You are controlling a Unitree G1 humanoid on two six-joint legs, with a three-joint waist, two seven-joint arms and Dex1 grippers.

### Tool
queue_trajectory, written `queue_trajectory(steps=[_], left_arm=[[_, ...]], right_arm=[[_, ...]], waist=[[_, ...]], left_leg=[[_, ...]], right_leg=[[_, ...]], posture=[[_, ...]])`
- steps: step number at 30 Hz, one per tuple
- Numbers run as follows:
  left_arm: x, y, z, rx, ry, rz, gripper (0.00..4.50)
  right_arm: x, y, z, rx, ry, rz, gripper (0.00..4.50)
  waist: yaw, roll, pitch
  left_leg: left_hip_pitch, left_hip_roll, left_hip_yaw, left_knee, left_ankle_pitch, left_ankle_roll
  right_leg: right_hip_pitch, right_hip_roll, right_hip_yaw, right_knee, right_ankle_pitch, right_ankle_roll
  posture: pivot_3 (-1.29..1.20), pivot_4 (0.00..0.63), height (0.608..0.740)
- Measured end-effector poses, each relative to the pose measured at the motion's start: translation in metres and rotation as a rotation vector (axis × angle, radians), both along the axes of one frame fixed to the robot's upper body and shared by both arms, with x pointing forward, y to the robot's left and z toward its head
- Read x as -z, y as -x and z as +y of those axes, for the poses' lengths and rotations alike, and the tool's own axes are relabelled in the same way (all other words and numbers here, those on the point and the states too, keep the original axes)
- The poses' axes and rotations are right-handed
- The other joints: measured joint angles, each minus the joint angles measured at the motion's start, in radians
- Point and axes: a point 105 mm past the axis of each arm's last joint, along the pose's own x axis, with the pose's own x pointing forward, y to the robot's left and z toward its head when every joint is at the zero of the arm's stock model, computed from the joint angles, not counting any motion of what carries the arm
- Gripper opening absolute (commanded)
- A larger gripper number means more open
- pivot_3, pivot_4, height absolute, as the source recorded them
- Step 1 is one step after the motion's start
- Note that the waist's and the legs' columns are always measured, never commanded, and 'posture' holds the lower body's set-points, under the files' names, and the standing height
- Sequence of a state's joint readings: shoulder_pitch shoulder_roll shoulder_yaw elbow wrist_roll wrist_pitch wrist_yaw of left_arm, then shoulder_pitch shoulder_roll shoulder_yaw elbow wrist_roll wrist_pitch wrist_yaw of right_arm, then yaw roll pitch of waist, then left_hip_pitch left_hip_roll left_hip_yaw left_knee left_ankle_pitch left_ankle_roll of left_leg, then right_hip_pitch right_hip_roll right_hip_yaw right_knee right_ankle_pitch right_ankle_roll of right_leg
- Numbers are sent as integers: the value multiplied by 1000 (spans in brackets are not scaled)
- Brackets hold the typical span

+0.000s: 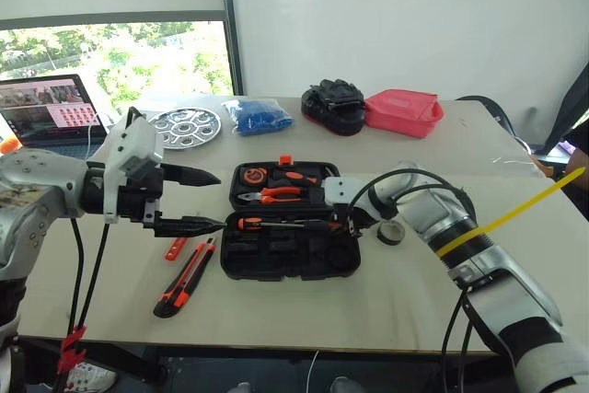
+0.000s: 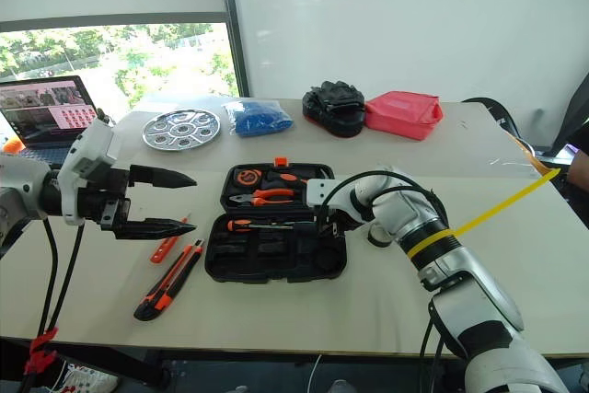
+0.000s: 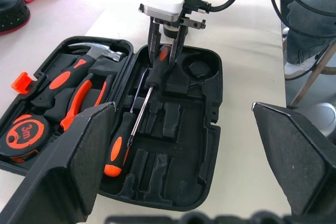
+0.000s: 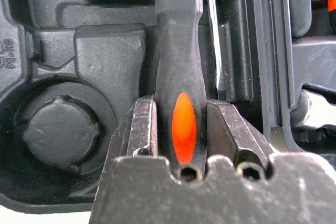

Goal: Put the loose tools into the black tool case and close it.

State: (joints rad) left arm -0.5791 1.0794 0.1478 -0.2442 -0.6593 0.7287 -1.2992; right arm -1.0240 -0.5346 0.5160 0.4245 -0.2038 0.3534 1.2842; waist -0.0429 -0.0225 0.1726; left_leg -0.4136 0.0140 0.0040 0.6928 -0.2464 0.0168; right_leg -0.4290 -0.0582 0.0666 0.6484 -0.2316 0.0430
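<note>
The black tool case [image 1: 285,262] lies open at the table's middle. My right gripper [image 4: 181,106] reaches down into it, its two fingers [image 3: 153,51] standing a little apart on either side of a black-and-orange screwdriver's handle [image 4: 178,66], which they grip. A second screwdriver [image 3: 119,148] lies in the slot beside it. Left of the case, a utility knife [image 1: 184,278] and a small slim orange tool [image 1: 176,248] lie on the table. A black tape roll [image 1: 391,232] sits right of the case, behind my right arm. My left gripper [image 1: 219,200] hovers open left of the case, holding nothing.
The case's far half holds orange-handled pliers [image 1: 276,195], a hammer and a tape measure [image 3: 23,135]. At the back stand a laptop [image 1: 46,112], a metal tray [image 1: 184,126], a blue bag [image 1: 258,115], black gloves [image 1: 333,103] and a red container [image 1: 402,112]. A person [image 1: 572,149] sits far right.
</note>
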Motion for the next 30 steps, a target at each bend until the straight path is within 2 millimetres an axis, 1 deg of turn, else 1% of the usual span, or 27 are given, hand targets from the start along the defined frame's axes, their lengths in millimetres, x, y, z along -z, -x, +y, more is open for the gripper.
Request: queue_trajectory(steps=[3,5,6,9,11,12,13,16,18,20,23,27,30], left_arm=[[1,0,-1,5,0,5,4500],[2,0,-1,8,0,9,4500],[2,0,-1,8,0,9,4500],[2,0,-2,10,0,7,4500],[1,0,-2,11,0,7,4500],[1,0,-2,12,0,5,4500],[0,0,-2,12,1,3,4500],[0,-1,-3,16,3,3,4500],[1,-2,-5,23,3,7,4500],[1,-3,-5,25,1,10,4500],[-2,-5,-4,27,0,-1,4500],[-5,-7,-4,29,-3,-12,4500],[-4,-8,-3,27,-14,-9,4500]], right_arm=[[-2,0,0,-2,-6,-7,3591],[-10,3,2,-11,-22,-12,4293],[-13,4,3,-14,-33,-8,4466],[-24,12,9,-16,-97,31,4466],[-31,14,10,-1,-136,36,4466],[-35,14,10,17,-169,49,3902],[-38,14,9,34,-190,58,3748],[-44,16,11,68,-246,82,2773],[-42,19,12,71,-261,86,2121],[-34,24,13,71,-269,108,1366],[-24,30,15,60,-265,124,1366],[-24,30,20,57,-275,105,1366],[-20,30,25,56,-277,101,587]], waist=[[1,0,0],[0,0,0],[1,0,0],[0,0,0],[0,0,0],[0,0,0],[0,0,0],[0,0,0],[1,0,0],[2,0,0],[1,0,0],[-1,0,0],[-1,0,0]], left_leg=[[0,0,0,0,0,0],[0,0,0,0,0,0],[0,0,-1,0,0,0],[0,0,-1,0,0,0],[0,0,-1,0,0,0],[0,0,-1,0,0,0],[0,0,-1,0,0,0],[0,0,0,0,0,0],[0,0,0,0,0,0],[-1,0,0,0,0,0],[-1,0,1,0,0,0],[0,0,1,0,0,0],[-1,0,1,0,0,0]], right_leg=[[0,0,0,0,0,0],[0,0,0,0,0,0],[0,0,0,0,0,0],[0,0,0,0,0,0],[0,0,0,0,0,0],[0,0,0,0,0,0],[0,0,0,0,0,0],[0,0,0,0,0,0],[0,0,0,0,0,0],[0,0,0,0,0,0],[0,0,0,0,0,0],[0,0,0,0,0,0],[0,1,0,0,0,0]], posture=[[0,150,740],[0,150,740],[0,150,740],[0,150,740],[0,150,740],[0,150,740],[0,150,740],[0,150,740],[0,150,740],[0,150,740],[0,150,740],[0,150,740],[0,150,740]])
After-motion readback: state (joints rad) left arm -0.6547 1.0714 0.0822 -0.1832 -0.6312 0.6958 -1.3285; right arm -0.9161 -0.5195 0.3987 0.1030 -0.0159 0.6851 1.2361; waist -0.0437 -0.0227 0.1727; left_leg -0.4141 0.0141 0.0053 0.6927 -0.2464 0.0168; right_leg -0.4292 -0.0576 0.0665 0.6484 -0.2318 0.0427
